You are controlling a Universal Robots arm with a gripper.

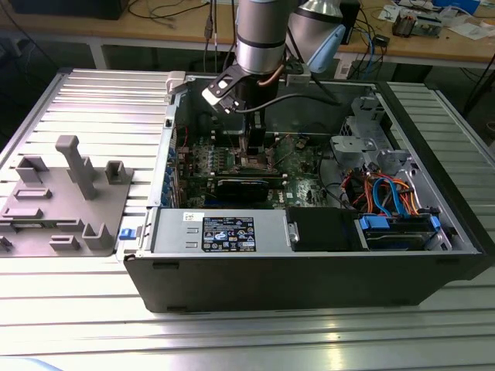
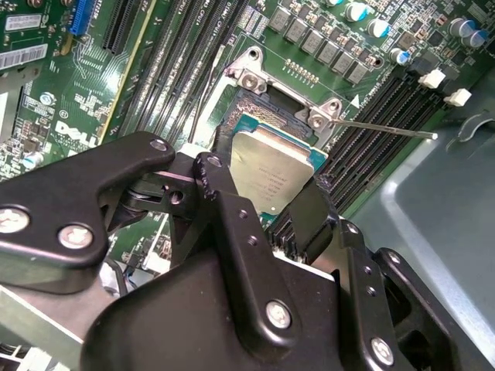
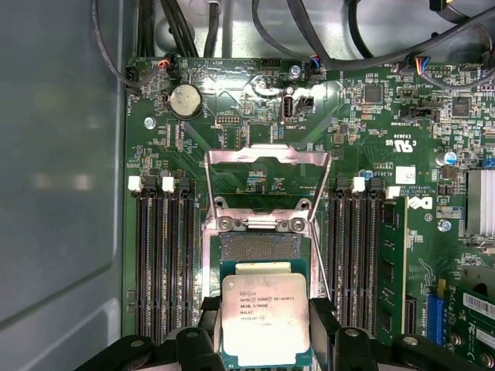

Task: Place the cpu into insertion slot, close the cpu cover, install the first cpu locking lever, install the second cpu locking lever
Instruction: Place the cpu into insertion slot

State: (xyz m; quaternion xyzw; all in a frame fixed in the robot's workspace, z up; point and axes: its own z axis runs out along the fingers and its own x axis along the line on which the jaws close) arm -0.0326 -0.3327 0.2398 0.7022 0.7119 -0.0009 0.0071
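**Cpu over the slot, cover up**

Here's the cpu, silver face up, pinched by its two opposite edges in the pincer, which is about half open on it. It hangs right over the slot, and in the first wrist view a strip of grey-gold contacts shows beyond the chip's far edge. So by my read it isn't seated or lined up yet.

The cover is swung open, clear of the slot. One thin lever sticks out free past the slot's corner. The other is hard to pick out.

This looks like step one, the placing, with the cover and both levers undone. Seating should call for the chip square to the slot's rim and level.

Around them lie the green board and, in the exterior view, the open case on the ribbed table.

The chip and the pincer hide the near half of the slot. I can't tell whether the chip's underside touches the contacts. In the exterior view the arm's wrist covers the slot.
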